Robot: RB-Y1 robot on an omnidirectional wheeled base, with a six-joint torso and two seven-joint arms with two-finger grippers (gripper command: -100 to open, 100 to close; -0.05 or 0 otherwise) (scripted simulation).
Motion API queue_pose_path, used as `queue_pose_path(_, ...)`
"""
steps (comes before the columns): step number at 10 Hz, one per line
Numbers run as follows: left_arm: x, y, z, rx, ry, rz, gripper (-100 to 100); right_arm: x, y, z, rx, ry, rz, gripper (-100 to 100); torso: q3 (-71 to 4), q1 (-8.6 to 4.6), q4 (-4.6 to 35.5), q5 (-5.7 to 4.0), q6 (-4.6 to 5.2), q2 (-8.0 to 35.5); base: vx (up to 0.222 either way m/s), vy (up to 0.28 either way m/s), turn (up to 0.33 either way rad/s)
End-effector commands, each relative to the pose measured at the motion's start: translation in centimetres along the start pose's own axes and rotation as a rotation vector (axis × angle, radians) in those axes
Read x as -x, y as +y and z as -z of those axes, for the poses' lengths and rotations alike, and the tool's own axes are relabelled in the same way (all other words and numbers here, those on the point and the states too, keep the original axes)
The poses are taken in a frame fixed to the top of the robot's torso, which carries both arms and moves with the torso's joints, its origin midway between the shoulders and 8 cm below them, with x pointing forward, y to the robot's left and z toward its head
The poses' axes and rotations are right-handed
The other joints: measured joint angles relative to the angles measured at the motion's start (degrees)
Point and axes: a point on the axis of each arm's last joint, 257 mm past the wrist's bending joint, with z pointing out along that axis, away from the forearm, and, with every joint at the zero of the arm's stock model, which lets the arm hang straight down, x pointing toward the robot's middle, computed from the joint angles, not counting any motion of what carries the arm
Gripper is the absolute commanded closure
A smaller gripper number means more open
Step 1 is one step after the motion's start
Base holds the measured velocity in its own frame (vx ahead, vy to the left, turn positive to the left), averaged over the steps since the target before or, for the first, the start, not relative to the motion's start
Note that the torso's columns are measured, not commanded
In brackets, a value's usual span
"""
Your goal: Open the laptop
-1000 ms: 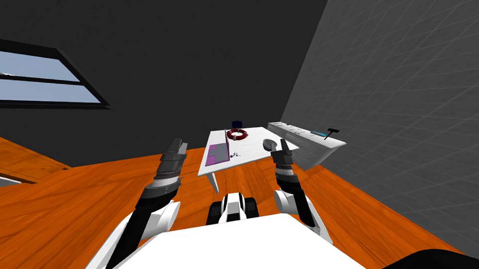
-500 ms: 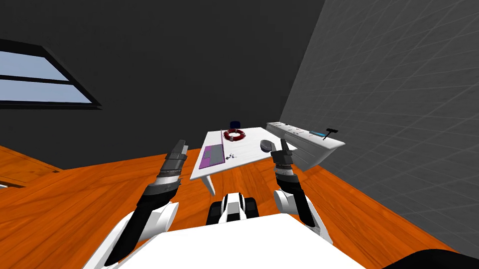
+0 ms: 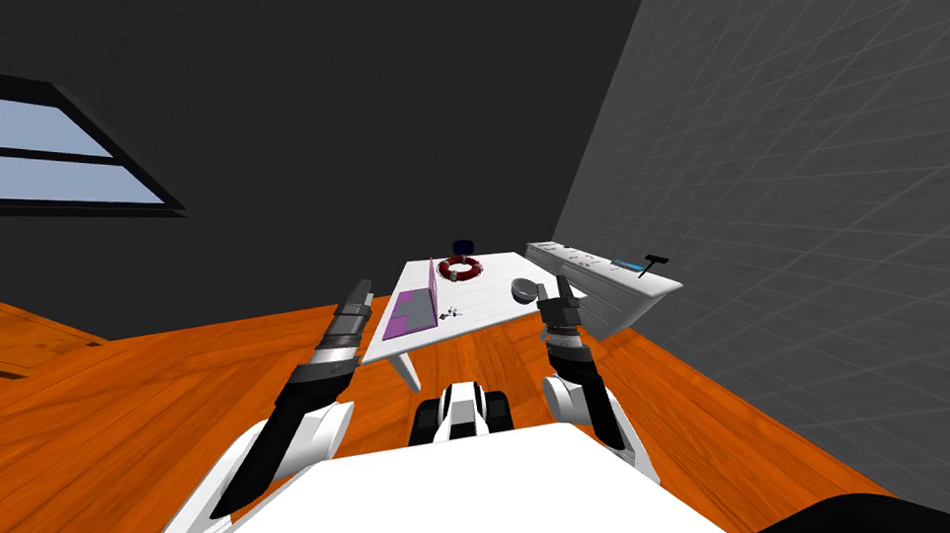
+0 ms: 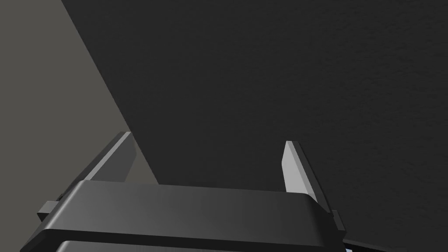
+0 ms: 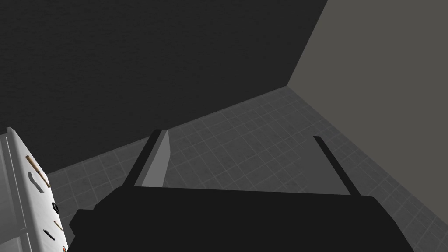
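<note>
The laptop [image 3: 409, 314] lies on the near left part of a white table [image 3: 482, 303], a purple base with a grey keyboard. A thin purple lid stands edge-on along the base's right side. My left gripper [image 3: 360, 292] hangs above the floor, just left of the table's near corner. In the left wrist view the left gripper [image 4: 208, 138] is open with nothing between its fingers. My right gripper [image 3: 559, 289] is raised at the table's right edge. The right wrist view shows the right gripper [image 5: 239, 134] open too, holding nothing.
On the table are a red ring [image 3: 460, 268], a grey bowl [image 3: 525, 291] close to my right gripper, and small bits [image 3: 449, 313] beside the laptop. A white counter [image 3: 601, 273] with small items runs along the tiled right wall. Orange wood floor [image 3: 143, 385] spreads to the left.
The whole head view has slid left, so I have turned a little to the right. The table and laptop now sit further left, closer to my left gripper. Both grippers stay open.
</note>
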Motion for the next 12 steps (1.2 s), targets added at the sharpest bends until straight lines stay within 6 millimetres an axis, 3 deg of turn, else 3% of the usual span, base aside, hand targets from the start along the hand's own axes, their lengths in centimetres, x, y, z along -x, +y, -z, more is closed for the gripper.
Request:
queue_pose_path(1, 0.1, 1.4, 0.1, 0.059, 0.001, -0.008, -100, 0.0, 0.0, 0.0, 0.000, 0.000, 0.000, 0, -0.03, -0.02, -0.01, -0.01, 0.00, -0.03, 0.036, -0.081, -0.010)
queue_pose_path(12, 0.1, 8.6, 1.8, 0.337, 0.029, -0.059, -100, 0.0, 0.0, 0.0, 0.000, 0.000, 0.000, 0, -0.02, 0.02, -0.01, 0.00, 0.00, -0.02, 0.042, -0.086, -0.012)
